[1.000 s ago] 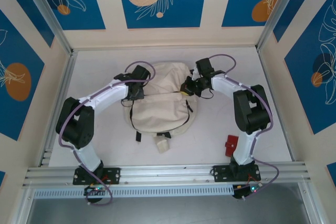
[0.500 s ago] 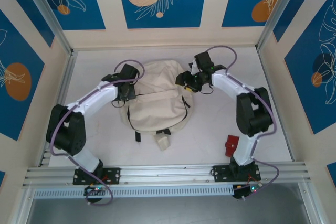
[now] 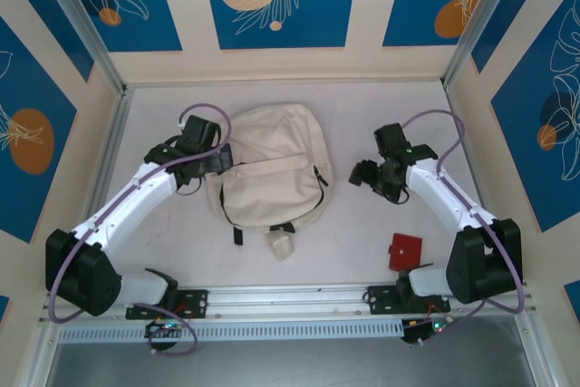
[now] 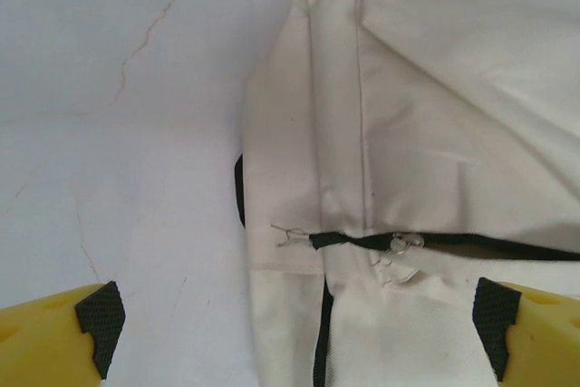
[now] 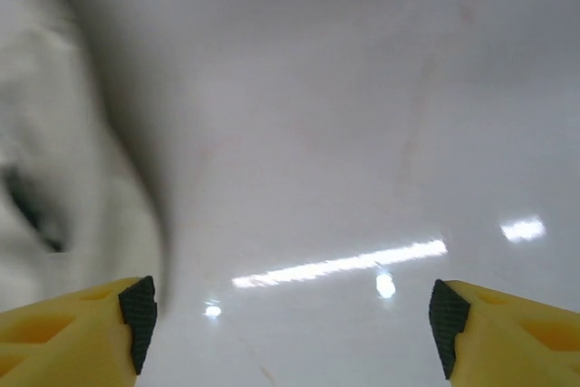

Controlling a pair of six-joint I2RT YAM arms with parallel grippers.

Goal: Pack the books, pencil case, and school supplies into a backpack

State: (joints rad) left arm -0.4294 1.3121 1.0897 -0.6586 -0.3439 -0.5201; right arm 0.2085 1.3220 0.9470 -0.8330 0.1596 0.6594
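The cream-white backpack [image 3: 272,169] lies flat in the middle of the table, dark zipper lines across its front. My left gripper [image 3: 214,160] hangs open at the bag's left edge; in the left wrist view its open gripper [image 4: 297,319] spans the bag's side seam and the end of a dark zipper [image 4: 435,244] on the backpack [image 4: 426,106], with nothing between the pads. My right gripper [image 3: 362,175] stands open over bare table just right of the bag. In the right wrist view the open gripper [image 5: 292,314] is empty and the backpack [image 5: 54,178] is a blur at left. Books, pencil case and school supplies are hidden.
A small flat red thing [image 3: 405,251] lies on the table near the right arm's base. Side walls and an aluminium frame enclose the white table [image 3: 381,115]. A metal rail [image 3: 290,301] runs along the near edge.
Both grippers have gone from shut to open and let go of the backpack. The left arm drew back leftward, the right arm swung right and nearer. The bag has settled flat.
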